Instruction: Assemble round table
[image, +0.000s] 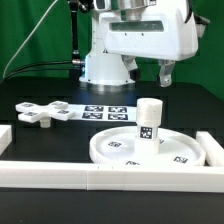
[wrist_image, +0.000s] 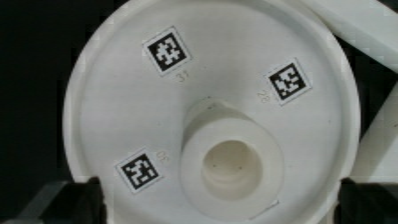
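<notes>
The large rimmed round disc (image: 120, 150) lies flat on the black table at the exterior view's right front. The short thick cylinder leg (image: 149, 122) stands upright on its middle, with a tag on its side. The flat cross-shaped piece (image: 42, 112) lies apart on the table at the exterior view's left. My gripper (image: 150, 72) hangs open and empty well above the leg. In the wrist view the disc (wrist_image: 196, 80) fills the picture. The leg (wrist_image: 233, 160) is seen end-on from above, and my gripper (wrist_image: 214, 214) is spread wide with nothing between its dark fingertips (wrist_image: 64, 202).
The marker board (image: 105, 111) lies flat behind the disc, in front of the arm's white base (image: 105, 65). White border rails run along the front (image: 100, 178) and at the exterior view's right (image: 212, 150).
</notes>
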